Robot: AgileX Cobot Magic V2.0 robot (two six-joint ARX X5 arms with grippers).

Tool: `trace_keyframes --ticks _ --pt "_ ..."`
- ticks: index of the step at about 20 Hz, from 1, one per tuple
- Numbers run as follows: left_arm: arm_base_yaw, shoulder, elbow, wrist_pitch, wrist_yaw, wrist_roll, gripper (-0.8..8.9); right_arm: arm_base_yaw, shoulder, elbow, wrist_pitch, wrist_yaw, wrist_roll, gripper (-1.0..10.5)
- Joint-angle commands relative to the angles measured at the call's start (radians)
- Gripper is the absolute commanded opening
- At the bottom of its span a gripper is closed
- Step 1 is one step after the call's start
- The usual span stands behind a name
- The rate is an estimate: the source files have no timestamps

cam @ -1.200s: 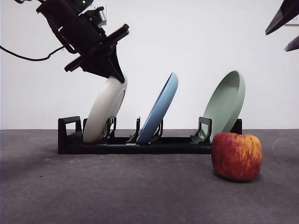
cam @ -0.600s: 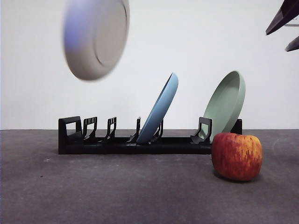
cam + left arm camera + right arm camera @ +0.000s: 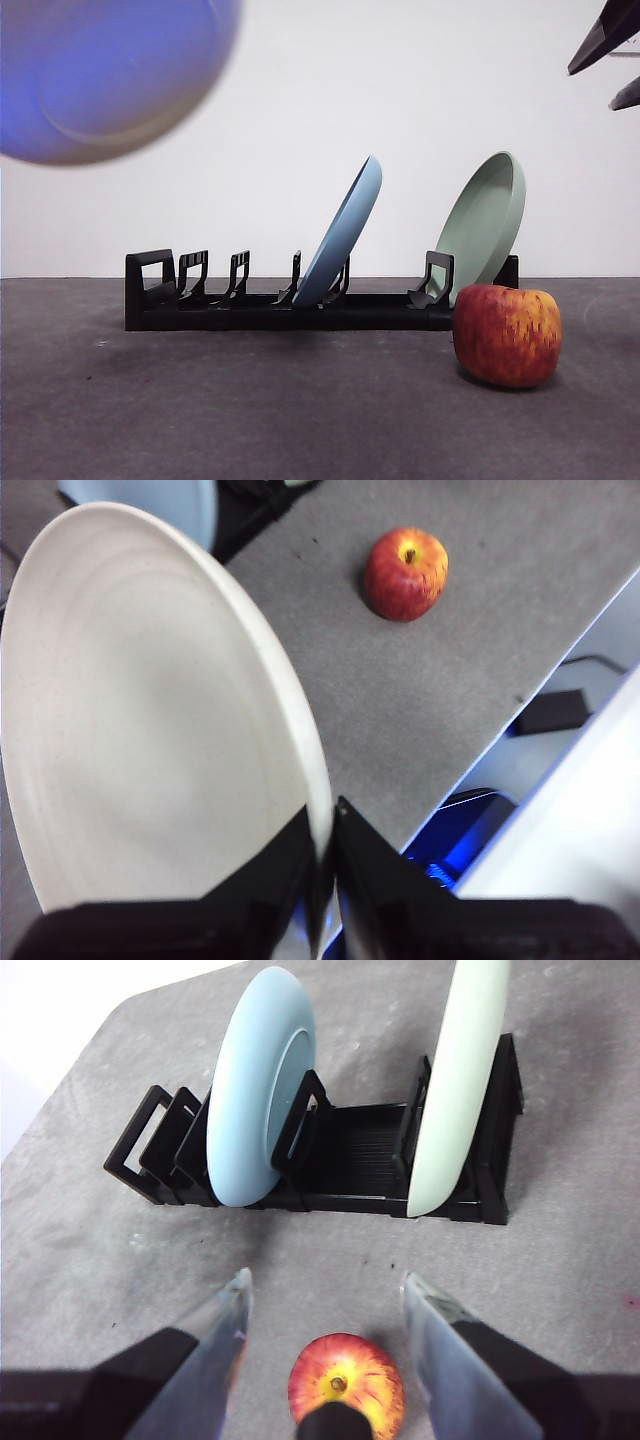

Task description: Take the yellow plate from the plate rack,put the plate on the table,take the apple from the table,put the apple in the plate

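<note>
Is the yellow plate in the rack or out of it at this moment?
Out. The yellow plate hangs in the air, its rim pinched by the left end effector; the rack's end slots stand bare.

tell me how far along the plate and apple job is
Done: the yellow plate is out of the plate rack. In hand: the left gripper holds it by the rim, above the table. Left: set it down, then put the apple in it.

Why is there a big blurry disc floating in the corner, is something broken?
Nothing looks broken. That disc is the yellow plate, lifted clear of the plate rack with its rim pinched by the left gripper. The blue plate, sage-green plate and apple sit undisturbed.
</note>
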Motion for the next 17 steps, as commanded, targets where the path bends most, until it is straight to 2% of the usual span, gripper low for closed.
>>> trace_keyframes --ticks 1,4,10,15,16,17 --pt "-0.053 0.080 -0.069 0.095 -0.031 -0.034 -0.09 0.000 0.001 0.004 0.003 0.028 -0.008 2.6" --pt "-0.078 0.245 -0.109 0.169 -0.100 -0.041 -0.09 0.000 0.002 0.004 0.003 0.028 -0.008 2.6" --pt "-0.078 0.595 -0.109 0.271 -0.115 0.038 -0.09 0.000 0.002 0.004 0.003 0.027 -0.008 2.5" --pt "-0.078 0.703 -0.109 0.292 -0.108 0.037 0.02 0.000 0.002 0.004 0.003 0.027 -0.008 2.5" --pt "-0.078 0.703 -0.109 0.296 -0.093 0.037 0.41 0.000 0.002 0.004 0.003 0.027 -0.008 2.5" --pt "-0.078 0.703 -0.109 0.304 -0.067 0.037 1.54 0.000 0.002 0.004 0.003 0.027 -0.008 2.5"
